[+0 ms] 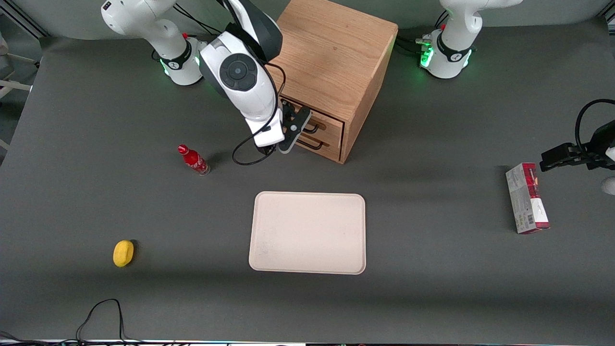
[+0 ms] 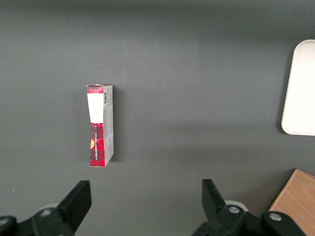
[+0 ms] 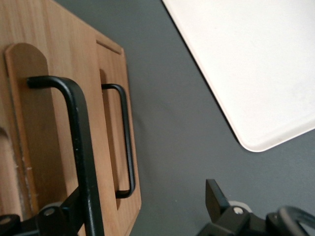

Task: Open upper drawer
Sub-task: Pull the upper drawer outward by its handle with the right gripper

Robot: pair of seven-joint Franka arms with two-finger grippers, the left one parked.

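My claw stood spread, gripping nothing, astride the upper drawer's wire handle on the oak cabinet; I feared a finger snagging the lower drawer's handle just beside it.

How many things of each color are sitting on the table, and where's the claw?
Wooden: 1, the cabinet, with its upper drawer shut
Cream: 1, the tray
Yellow: 1, the round thing
Red: 2, the bottle and the red-and-white box
Total: 5
The claw is open around the upper drawer's black handle.
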